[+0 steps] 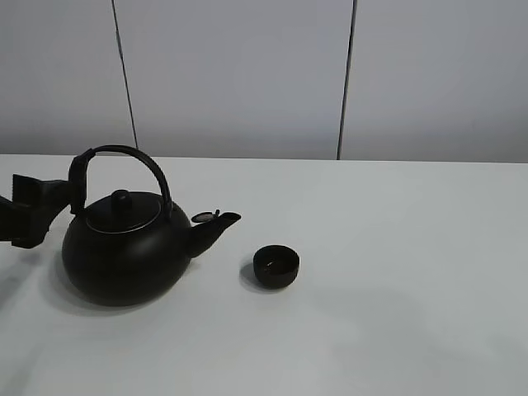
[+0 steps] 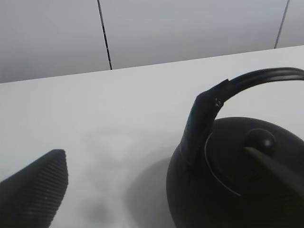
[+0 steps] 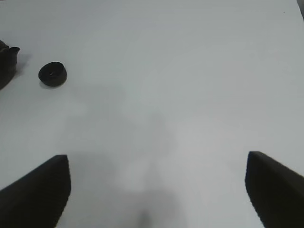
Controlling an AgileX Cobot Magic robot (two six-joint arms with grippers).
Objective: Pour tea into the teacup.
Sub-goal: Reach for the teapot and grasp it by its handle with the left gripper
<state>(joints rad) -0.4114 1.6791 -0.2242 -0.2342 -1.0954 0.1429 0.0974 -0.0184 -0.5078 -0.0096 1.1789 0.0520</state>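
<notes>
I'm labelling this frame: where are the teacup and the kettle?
teacup [image 1: 275, 264]: exterior high view, on the dark hollow inside its rim.
kettle [image 1: 120, 260]: exterior high view, on its round belly, below the lid.

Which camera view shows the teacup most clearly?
The exterior high view: the teacup is whole and near, its rim and hollow visible, beside the kettle's spout. The right wrist view shows the teacup small and distant. The left wrist view does not show it.
</notes>
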